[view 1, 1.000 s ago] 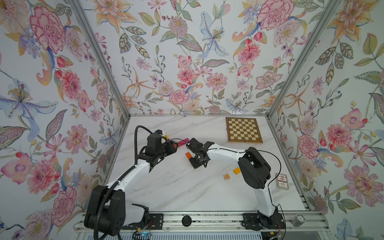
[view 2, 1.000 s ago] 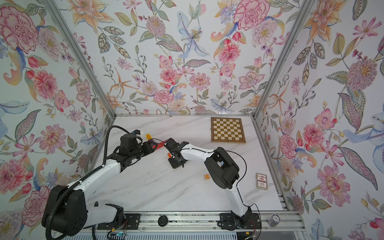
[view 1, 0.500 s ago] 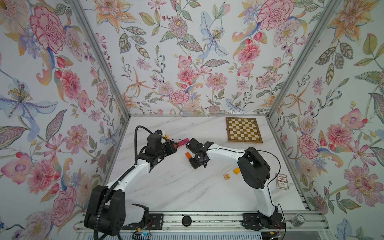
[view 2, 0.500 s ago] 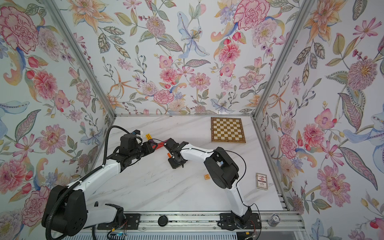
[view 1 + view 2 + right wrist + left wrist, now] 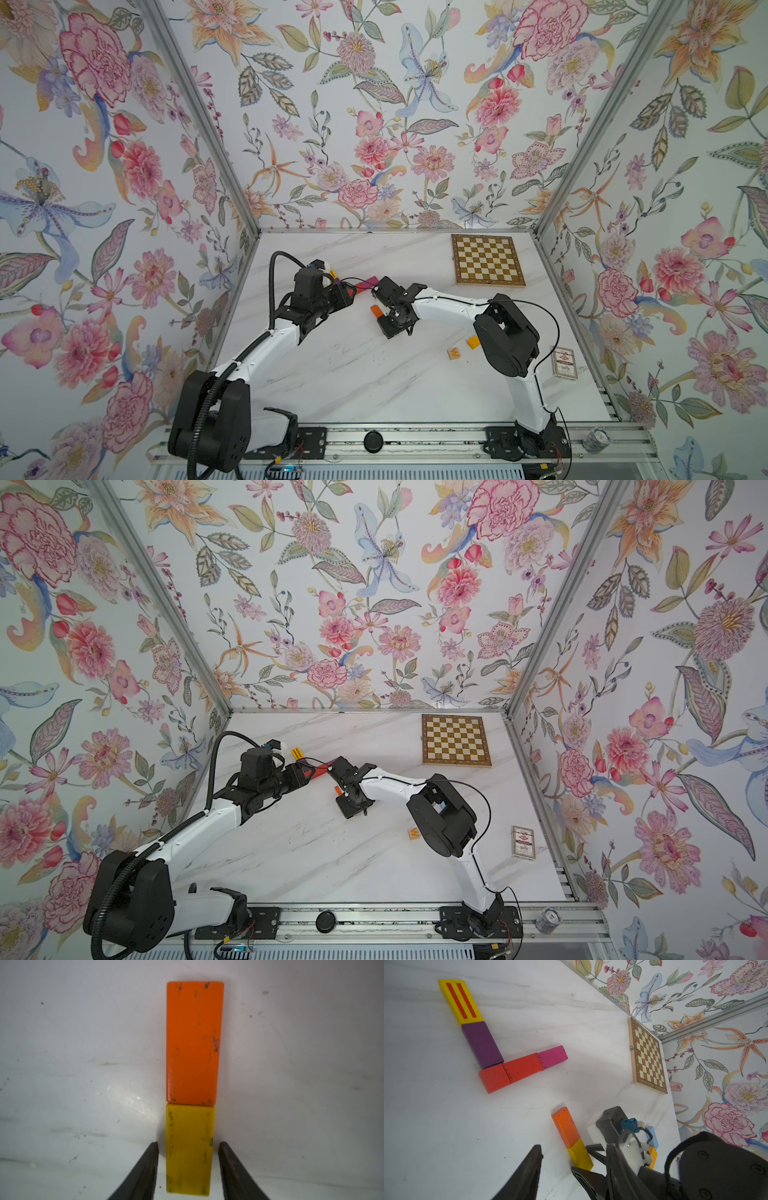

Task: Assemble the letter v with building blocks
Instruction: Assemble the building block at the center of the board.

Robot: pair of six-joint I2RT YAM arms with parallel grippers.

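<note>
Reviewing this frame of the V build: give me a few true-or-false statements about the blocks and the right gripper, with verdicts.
1. The right gripper is clamped on the plain yellow block. False: its fingers stand either side of that block, with a gap showing on each side.
2. The orange block and the plain yellow block lie end to end, touching. True.
3. The purple block forms the corner of the angled figure. False: a red block is the corner; the purple one lies between it and the striped yellow block.
4. The magenta block ends one row of that figure. True.
5. The W cube lies on the chessboard. False: it lies on the marble table, apart from the board.
</note>
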